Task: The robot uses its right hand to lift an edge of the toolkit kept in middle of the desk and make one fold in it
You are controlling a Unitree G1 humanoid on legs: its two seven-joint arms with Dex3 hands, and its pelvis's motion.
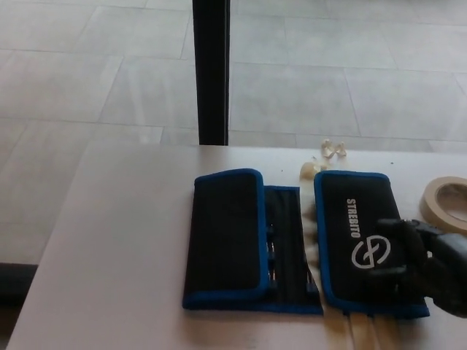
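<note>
Head view: black toolkit (292, 244) with blue piping, lying mid-table (124, 240), left flap (225, 237) folded over flat, right flap (361, 237) folded in too, showing white lettering and a round logo. Between the flaps, an open strip of pockets holding dark tools, too dim to name. Right robot hand (417, 261) moving above the right flap's right half, fingers near the logo; actual grasp impossible to tell. Roll of tape (446, 203) just right of the toolkit, near the table edge. Black post (211, 69) standing behind the table.
</note>
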